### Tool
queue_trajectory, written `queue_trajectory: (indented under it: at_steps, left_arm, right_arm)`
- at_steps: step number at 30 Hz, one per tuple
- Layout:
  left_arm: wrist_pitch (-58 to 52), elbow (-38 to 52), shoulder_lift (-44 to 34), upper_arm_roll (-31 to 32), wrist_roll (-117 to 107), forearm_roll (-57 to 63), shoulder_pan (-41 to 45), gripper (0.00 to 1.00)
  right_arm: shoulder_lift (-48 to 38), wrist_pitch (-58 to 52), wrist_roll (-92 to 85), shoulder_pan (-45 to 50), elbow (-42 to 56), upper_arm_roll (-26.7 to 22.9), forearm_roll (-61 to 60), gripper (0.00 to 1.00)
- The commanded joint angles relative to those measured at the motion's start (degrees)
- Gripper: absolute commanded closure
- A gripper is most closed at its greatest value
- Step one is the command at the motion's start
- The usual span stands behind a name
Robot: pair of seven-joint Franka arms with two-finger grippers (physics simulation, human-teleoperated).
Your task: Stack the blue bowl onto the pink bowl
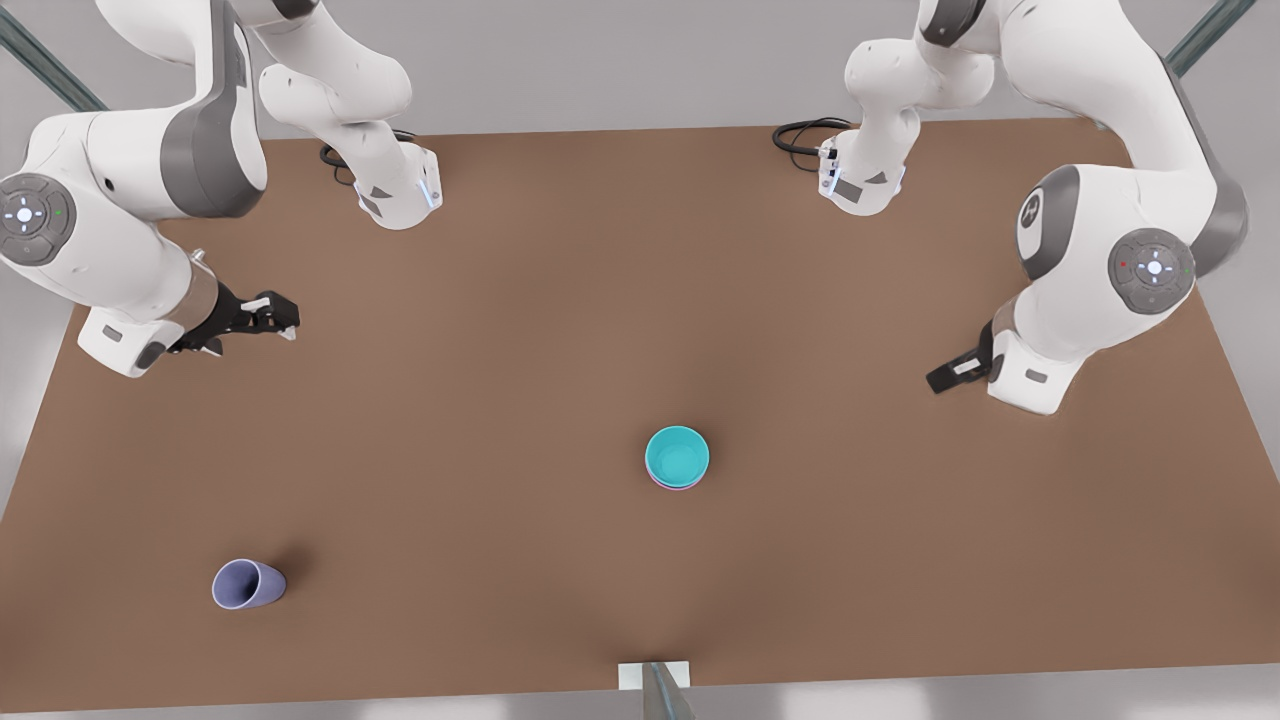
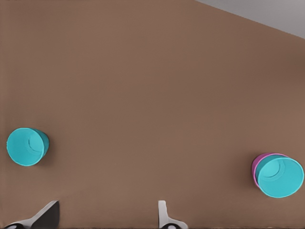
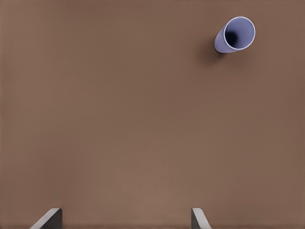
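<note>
The blue bowl (image 1: 677, 453) sits nested in the pink bowl (image 1: 670, 487), a little right of the table's middle in the front view. Just a thin pink rim shows under it. The left wrist view has the blue bowl (image 2: 281, 177) and the pink bowl (image 2: 257, 164) off to one side. My left gripper (image 1: 952, 375) hovers open and empty at the front view's right, well away from the stack; its fingertips (image 2: 164, 217) stand apart. My right gripper (image 1: 275, 318) waits open and empty at the front view's left, its fingertips (image 3: 199, 217) wide apart.
A lavender-blue tapered cup (image 1: 248, 584) stands upright near the table's front left corner, and the right wrist view has the cup (image 3: 236, 34) ahead of my right gripper. In the left wrist view a second teal vessel (image 2: 26, 146) stands apart from the stack. The brown table (image 1: 500, 350) spreads wide.
</note>
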State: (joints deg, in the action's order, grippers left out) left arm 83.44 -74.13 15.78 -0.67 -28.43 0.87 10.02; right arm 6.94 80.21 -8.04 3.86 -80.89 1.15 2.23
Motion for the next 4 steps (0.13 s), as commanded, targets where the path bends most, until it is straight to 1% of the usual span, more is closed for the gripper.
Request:
queue_trajectory:
  at_steps: [1,4]
  left_arm:
    - [-2.5,-1.8,-2.4,-1.3,27.3,-1.0,0.9,0.00]
    - [-3.2,-1.8,-2.3,-1.4,27.3,-1.4,0.8,0.00]
  right_arm:
    - [-0.2,0.2,-0.1,0.0,-0.1,0.0,-0.1,0.00]
    - [-0.2,0.2,-0.1,0.0,-0.1,0.0,-0.1,0.00]
